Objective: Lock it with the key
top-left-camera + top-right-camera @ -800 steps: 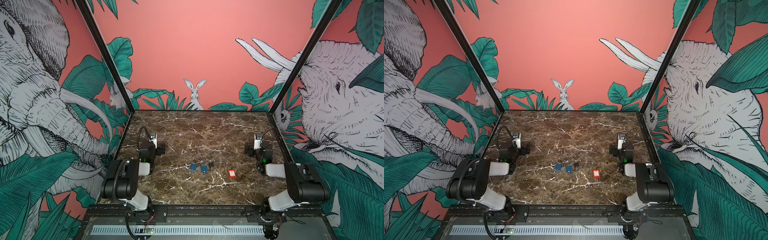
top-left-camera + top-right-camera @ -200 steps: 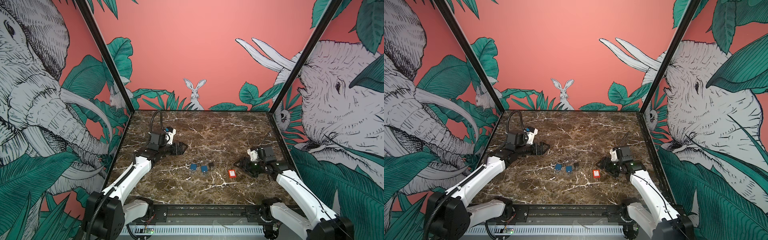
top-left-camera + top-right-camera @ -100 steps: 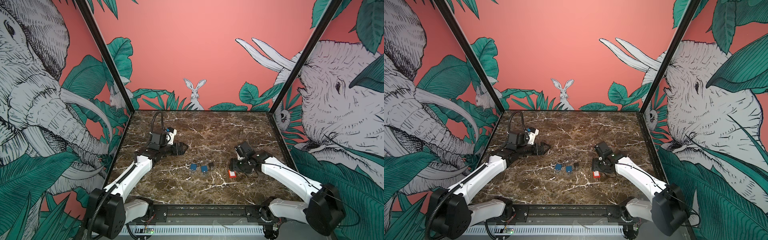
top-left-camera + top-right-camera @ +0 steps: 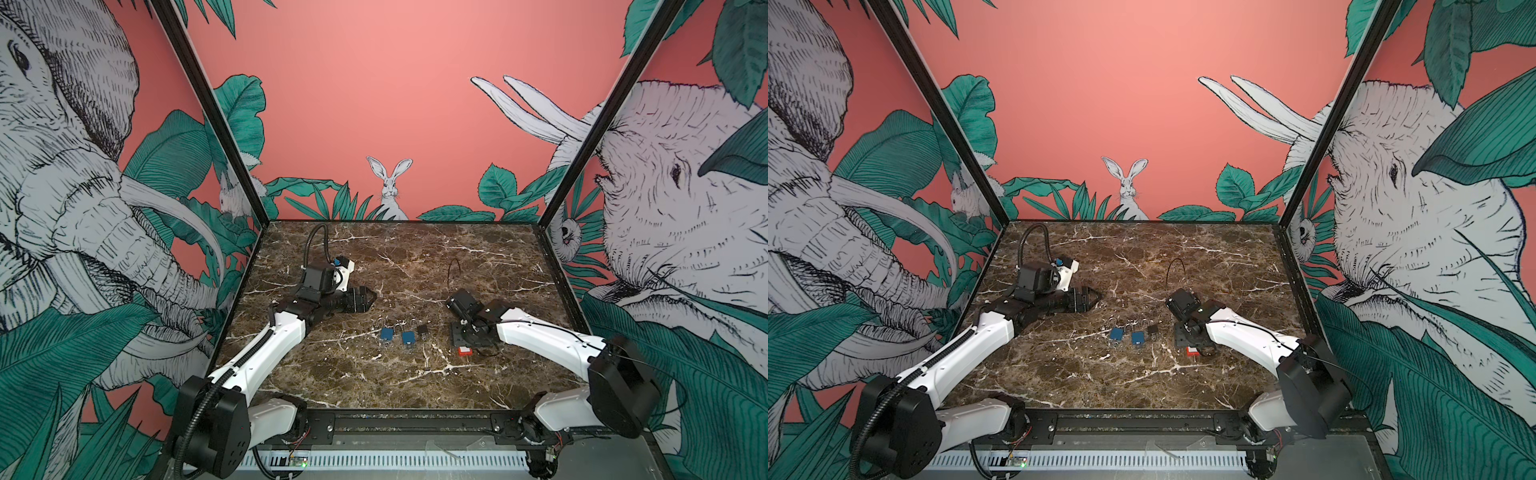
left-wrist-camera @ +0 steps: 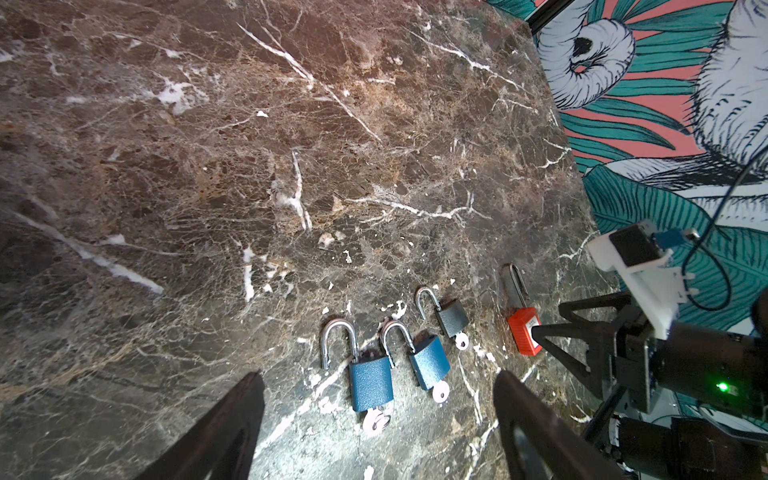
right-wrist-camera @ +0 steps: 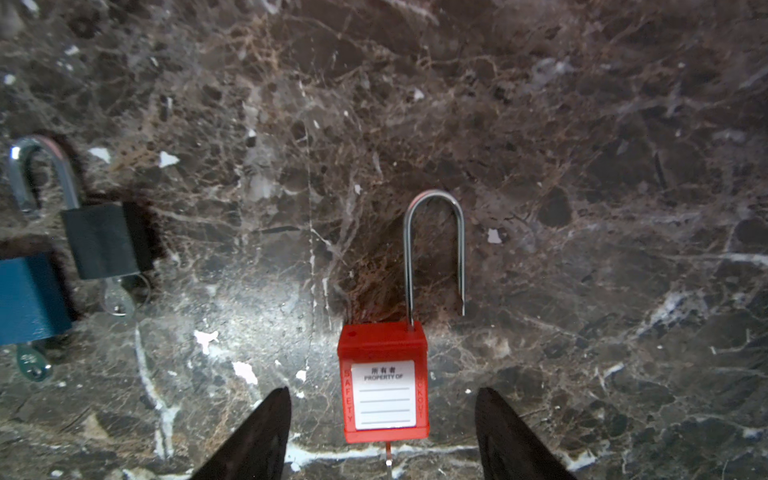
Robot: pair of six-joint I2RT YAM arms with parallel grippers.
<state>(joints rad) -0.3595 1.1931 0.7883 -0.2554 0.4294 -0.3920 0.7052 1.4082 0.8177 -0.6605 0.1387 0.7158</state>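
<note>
Four padlocks lie in a row mid-table, shackles open, a key in each. Left to right in both top views: a blue padlock [image 4: 387,333] [image 5: 371,382], a second blue padlock [image 4: 409,337] [image 5: 429,360], a black padlock [image 4: 422,330] [image 6: 104,241] and a red safety padlock [image 4: 465,351] [image 4: 1192,352] [image 6: 384,382]. My right gripper [image 4: 469,343] [image 6: 382,390] hovers open, pointing down, straddling the red padlock's body without touching. Its key [image 6: 388,457] pokes out between the fingers. My left gripper [image 4: 372,297] [image 5: 378,376] is open and empty, back-left of the blue padlocks.
The marble table [image 4: 415,386] is bounded by patterned walls on three sides and a black rail [image 4: 411,424] at the front. The right arm's cable [image 4: 453,270] loops above its wrist.
The right arm has swung in from the right and now hangs over the red padlock, jaws narrower. The left arm has moved inward and up.
</note>
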